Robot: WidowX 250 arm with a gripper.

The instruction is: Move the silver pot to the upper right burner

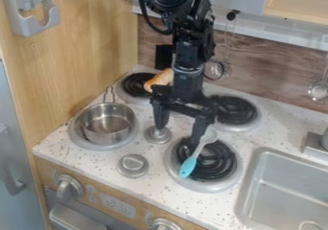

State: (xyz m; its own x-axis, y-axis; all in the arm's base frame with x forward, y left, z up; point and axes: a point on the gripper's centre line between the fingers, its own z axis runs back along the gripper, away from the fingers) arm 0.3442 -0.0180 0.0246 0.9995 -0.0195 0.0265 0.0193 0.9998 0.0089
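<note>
Camera view: one black robot arm came down from the top edge, its single claw (177, 134) above the middle of the stove, spread wide with nothing between its two fingers. One silver pot (108, 123) sat upright on the near left burner (76, 137), its handle pointing to the far side. The burners numbered four: that one, the far left (135, 86), the far right (238, 110) and the near right (208, 171). One utensil with a teal end (188, 167) lay across the near right burner. One orange-brown object (160, 79) lay beside the far left burner, partly behind the arm. Two round metal pieces (133, 166) stood between the left and right burners.

The table (160, 188) was white and speckled, with one grey sink (249, 198) at near right and two control knobs (67, 188) on its wooden front. A wooden panel (83, 47) rose at left; brown boards (266, 75) and pale tiles (275, 30) lined the back.
</note>
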